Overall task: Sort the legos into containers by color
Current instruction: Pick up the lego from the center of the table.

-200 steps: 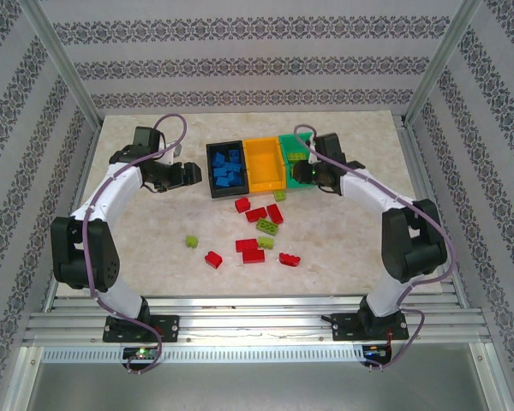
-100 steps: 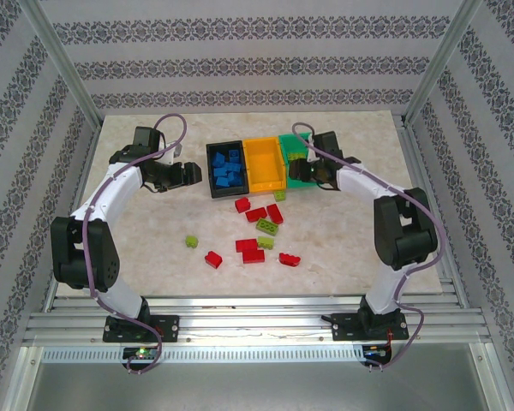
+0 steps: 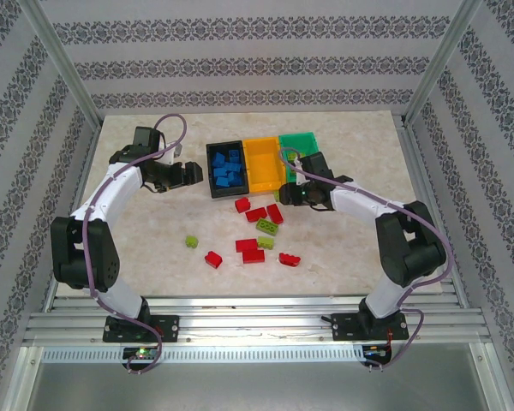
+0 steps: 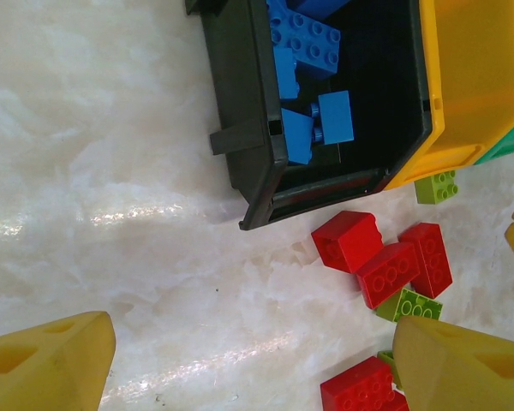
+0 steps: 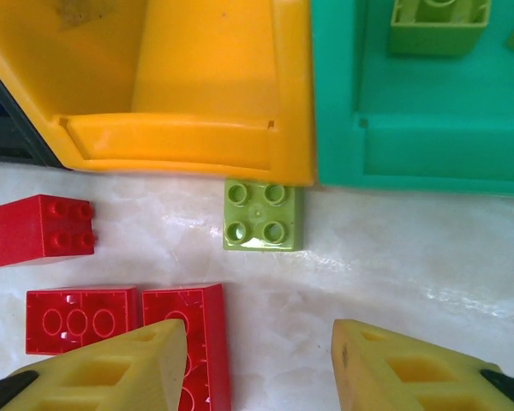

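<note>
Right fingers (image 5: 111, 368) about half open, holding nothing. The right gripper (image 5: 257, 364) hovers above a lime brick (image 5: 262, 214) lying studs-up, touching the orange bin (image 5: 188, 141) front wall right at the seam with the green bin (image 5: 428, 145). Looks lined up for that brick: it's nearest its bin, which already has a second lime piece (image 5: 437, 21) inside. Left gripper (image 4: 248, 368) is wide open and empty, sitting beside the black bin (image 4: 240, 111) with blue bricks (image 4: 313, 38) in it, probably parked out of the way. Red bricks (image 3: 248, 246) and a few limes are loose on the table (image 3: 154, 231) in front of the bins. No bricks visible in the orange bin. Surface is glossy pale marble-look with glare streaks, so bricks may slide. Striped patterned walls (image 3: 240, 60), aluminium frame (image 3: 66, 68).
</note>
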